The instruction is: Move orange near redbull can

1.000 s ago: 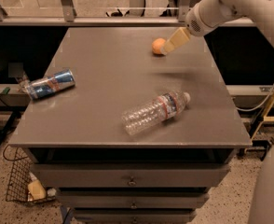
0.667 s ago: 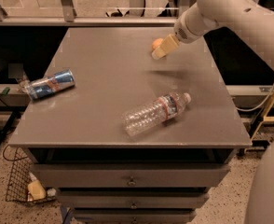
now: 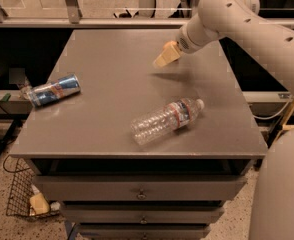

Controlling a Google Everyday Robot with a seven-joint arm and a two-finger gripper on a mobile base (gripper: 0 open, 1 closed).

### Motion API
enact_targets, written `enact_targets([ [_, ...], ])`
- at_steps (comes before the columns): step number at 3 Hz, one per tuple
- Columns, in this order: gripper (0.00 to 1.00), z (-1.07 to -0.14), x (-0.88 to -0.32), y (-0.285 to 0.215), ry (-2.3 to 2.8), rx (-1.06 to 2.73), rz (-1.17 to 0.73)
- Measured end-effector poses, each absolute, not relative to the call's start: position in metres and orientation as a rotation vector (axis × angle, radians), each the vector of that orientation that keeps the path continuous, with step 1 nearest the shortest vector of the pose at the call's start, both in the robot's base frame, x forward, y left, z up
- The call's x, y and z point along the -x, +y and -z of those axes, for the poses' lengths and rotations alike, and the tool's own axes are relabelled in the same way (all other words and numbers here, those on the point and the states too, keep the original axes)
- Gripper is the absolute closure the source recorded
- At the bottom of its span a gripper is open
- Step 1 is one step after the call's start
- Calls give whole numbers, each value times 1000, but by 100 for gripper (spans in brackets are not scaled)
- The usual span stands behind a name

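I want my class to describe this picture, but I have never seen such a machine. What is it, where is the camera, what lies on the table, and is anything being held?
There is one picture, taken from the front of the table and looking down on it. The pale jointed arm belongs to a mobile robot. At the arm's tip is the gripper, which hangs low over the far right part of the grey table. A redbull can lies on its side near the left edge. A clear water bottle lies on its side nearer the front. The orange is not in plain view, so I cannot tell whether the gripper holds it.
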State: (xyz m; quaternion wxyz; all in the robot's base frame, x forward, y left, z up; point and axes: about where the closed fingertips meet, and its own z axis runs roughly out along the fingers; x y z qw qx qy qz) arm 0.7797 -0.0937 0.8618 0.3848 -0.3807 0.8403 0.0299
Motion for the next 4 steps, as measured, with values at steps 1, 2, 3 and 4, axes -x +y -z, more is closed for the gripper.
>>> enact_targets([
  [1, 0, -855, -788, -84, 2168, 950, -129],
  [2, 26, -849, -797, -77, 2190, 937, -163],
  [3, 48, -847, -799, -75, 2202, 935, -175],
  [4, 73, -864, -791, -69, 2142, 951, -230],
])
